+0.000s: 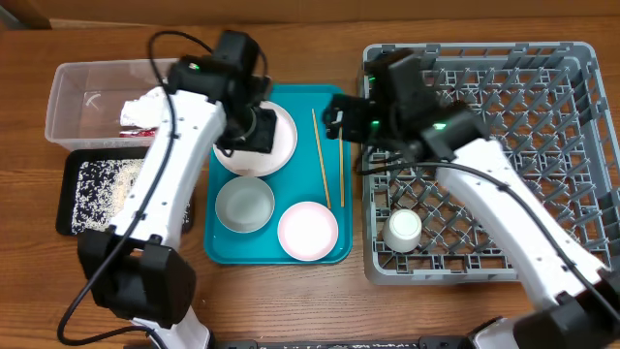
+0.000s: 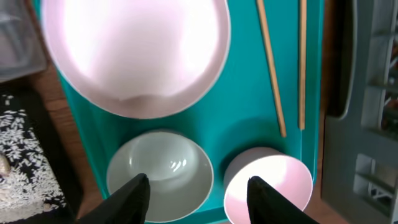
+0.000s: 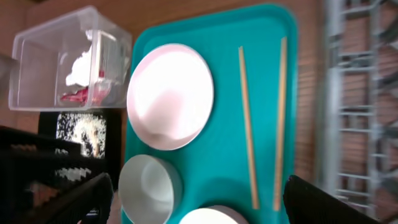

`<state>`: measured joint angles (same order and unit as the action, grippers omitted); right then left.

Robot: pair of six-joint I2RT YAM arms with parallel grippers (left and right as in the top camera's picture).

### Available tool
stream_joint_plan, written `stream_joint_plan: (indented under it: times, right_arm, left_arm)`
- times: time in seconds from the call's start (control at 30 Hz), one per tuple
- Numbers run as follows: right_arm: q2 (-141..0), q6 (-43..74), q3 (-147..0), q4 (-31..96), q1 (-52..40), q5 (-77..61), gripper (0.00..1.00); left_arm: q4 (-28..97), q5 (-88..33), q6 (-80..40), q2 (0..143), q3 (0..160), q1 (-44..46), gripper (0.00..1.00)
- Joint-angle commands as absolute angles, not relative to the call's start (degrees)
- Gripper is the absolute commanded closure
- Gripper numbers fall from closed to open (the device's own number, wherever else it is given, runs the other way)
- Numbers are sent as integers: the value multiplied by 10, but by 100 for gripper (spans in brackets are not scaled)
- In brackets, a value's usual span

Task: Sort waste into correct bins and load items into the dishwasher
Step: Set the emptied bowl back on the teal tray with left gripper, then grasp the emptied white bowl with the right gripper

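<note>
Hovering open and empty over the teal tray, the left gripper and right gripper face the plate, two bowls and chopsticks left on it, while beside it the waste seems binned and the cup sits in the dish rack.

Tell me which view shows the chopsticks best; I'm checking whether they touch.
Right wrist: both chopsticks lie full length, apart, on the teal tray. Overhead shows them small; left wrist cuts off their upper ends.
</note>
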<state>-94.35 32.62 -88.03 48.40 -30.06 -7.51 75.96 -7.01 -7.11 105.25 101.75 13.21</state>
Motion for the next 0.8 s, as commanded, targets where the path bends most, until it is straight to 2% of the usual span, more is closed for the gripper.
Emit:
stream_joint_plan:
  times: [0.0,0.17,0.27,0.33,0.43,0.47,0.5,0.63,0.77]
  right_arm:
    - [-978,352,-892,458,-330,-87,14]
    - [-1029,352,-892,425,-376,-122,22]
    - [-1056,344,-892,427,-414,-126,38]
    - [-1075,341,-892,427,-439,-123,43]
    - [-1105,341,-892,422,-462,-121,44]
    - [-1123,341,-892,422,-469,-121,44]
    - [-1135,341,-892,423,-472,-121,44]
    - [-1176,341,-892,423,-475,-145,49]
    - [-1183,343,-892,416,-475,-142,69]
  left_arm:
    - [760,-91,-88,1053,1042,72,48]
    - [745,-117,-92,1053,1043,-14,48]
    - [735,-116,-92,1053,1043,-50,44]
    - [726,-116,-92,1053,1043,-68,34]
    - [717,-116,-92,1053,1043,-79,22]
    - [717,-114,-92,1053,1043,-80,9]
    - [717,-114,-92,1053,1043,-80,0]
    - [717,-114,-92,1053,1043,-79,0]
    - [716,-114,-92,1053,1043,-79,0]
